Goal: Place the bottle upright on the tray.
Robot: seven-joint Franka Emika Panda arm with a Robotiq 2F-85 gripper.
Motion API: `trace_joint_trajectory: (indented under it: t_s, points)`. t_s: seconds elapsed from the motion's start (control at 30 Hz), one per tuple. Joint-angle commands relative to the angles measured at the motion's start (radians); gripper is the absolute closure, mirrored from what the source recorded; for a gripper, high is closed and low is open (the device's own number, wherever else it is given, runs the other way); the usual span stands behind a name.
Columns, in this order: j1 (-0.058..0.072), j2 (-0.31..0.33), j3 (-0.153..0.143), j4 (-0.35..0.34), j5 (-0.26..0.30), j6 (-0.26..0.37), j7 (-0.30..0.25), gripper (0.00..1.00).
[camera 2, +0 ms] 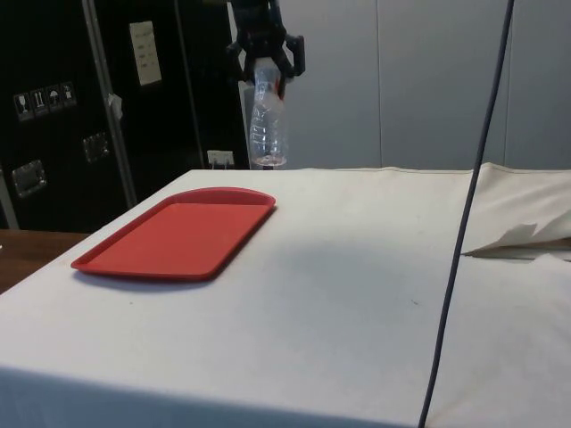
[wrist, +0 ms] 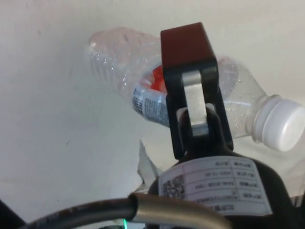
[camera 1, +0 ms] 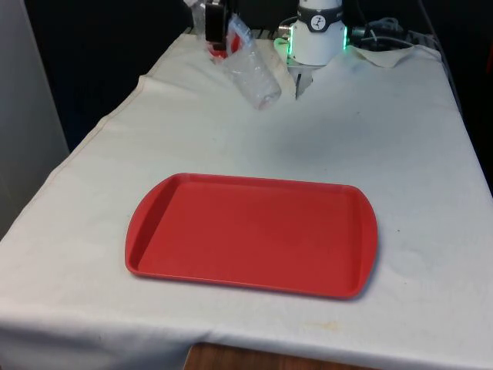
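Red tray [camera 1: 250,233] flat on tabletop [camera 1: 400,154], nearest. Beyond it, clear bottle [camera 1: 253,71] with white cap [wrist: 285,125] hangs tilted in air above the cloth. Claw [camera 2: 266,55] clamped on its upper body.

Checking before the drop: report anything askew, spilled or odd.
The bottle hangs tilted in the gripper, held near its neck, above the cloth and short of the tray. It must be straightened to stand upright. No spill or damage shows.
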Motion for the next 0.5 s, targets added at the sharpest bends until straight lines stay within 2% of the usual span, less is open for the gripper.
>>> trace_joint_trajectory:
  t_s: [0.0, 0.07, 0.1, 0.17, 0.3, 0.33, 0.37, 0.47]
  points:
    - [0.002, 0.006, -0.001, 0.005, -0.016, 0.012, 0.017, 0.67]
    - [0.003, 0.011, 0.0, 0.01, -0.029, 0.012, 0.023, 0.67]
    - [0.0, 0.008, 0.002, 0.009, -0.02, 0.001, 0.008, 0.67]
    - [0.003, 0.018, 0.001, 0.018, -0.051, 0.011, 0.033, 0.67]
    - [0.003, 0.027, 0.004, 0.029, -0.081, 0.008, 0.047, 0.67]
    - [0.0, 0.024, 0.007, 0.026, -0.074, 0.001, 0.034, 0.67]
    - [0.003, 0.032, 0.006, 0.034, -0.094, 0.006, 0.054, 0.67]
    - [0.003, 0.04, 0.008, 0.043, -0.114, 0.005, 0.065, 0.67]
